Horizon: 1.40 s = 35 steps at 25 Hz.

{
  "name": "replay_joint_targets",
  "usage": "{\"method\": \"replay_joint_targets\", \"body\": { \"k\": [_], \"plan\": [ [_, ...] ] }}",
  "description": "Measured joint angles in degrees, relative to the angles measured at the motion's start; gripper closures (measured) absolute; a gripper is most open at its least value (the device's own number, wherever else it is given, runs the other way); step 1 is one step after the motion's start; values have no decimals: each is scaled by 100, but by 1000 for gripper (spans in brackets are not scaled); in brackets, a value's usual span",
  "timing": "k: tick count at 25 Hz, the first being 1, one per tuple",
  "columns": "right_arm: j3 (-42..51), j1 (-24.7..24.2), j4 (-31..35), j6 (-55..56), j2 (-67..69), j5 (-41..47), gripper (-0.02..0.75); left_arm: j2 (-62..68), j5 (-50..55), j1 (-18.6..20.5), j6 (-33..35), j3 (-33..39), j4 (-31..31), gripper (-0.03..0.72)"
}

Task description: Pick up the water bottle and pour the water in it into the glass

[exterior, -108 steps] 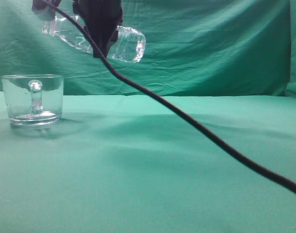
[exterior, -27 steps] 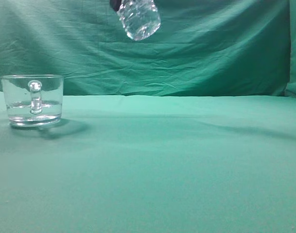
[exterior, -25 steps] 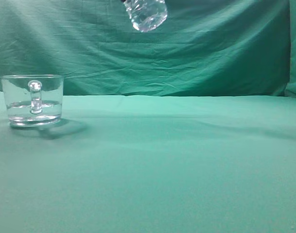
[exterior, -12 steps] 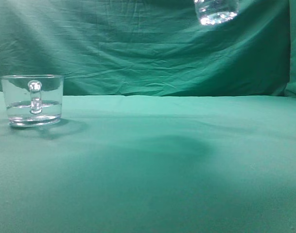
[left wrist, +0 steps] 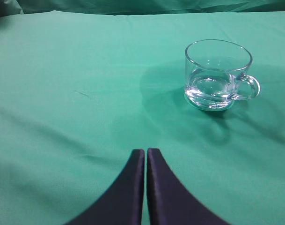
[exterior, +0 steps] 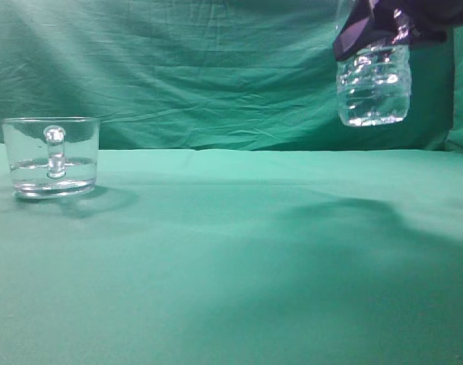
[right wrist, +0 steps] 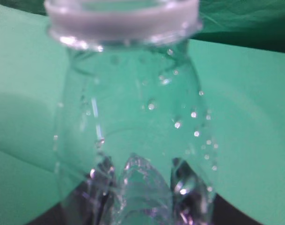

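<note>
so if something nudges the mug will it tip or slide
The mug probably slides rather than tips: it looks short and wide with a thick base, and the water sits low. The green cloth may drag on it. Its handle sticks out, so a push there would likely turn it.

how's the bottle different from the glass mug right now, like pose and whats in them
The water bottle hangs upright in the air at the right, held by the right pincer; the glass stands on the green cloth at the far left.
The glass holds a shallow layer of water; the bottle shows only droplets inside.
The bottle's body is ribbed, the glass is smooth-sided with a handle.
Both are clear and colourless.
</note>
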Motion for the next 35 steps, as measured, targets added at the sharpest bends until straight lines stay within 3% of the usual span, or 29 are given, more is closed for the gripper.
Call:
{"method": "replay_joint_targets", "body": {
  "k": [12,18,26,27,29,35],
  "plan": [
    [19,-9,11,-830,1174,-1059,449,0,0,0,0,0,0,688],
    [19,-9,378,-885,1284,-1144,449,0,0,0,0,0,0,688],
    [19,-9,404,-898,1284,-1014,449,0,0,0,0,0,0,688],
    [19,-9,404,-898,1284,-1014,398,0,0,0,0,0,0,688],
    [19,-9,404,-898,1284,-1014,395,0,0,0,0,0,0,688],
    [19,-9,428,-775,1284,-993,153,0,0,0,0,0,0,688]
  ]
}}
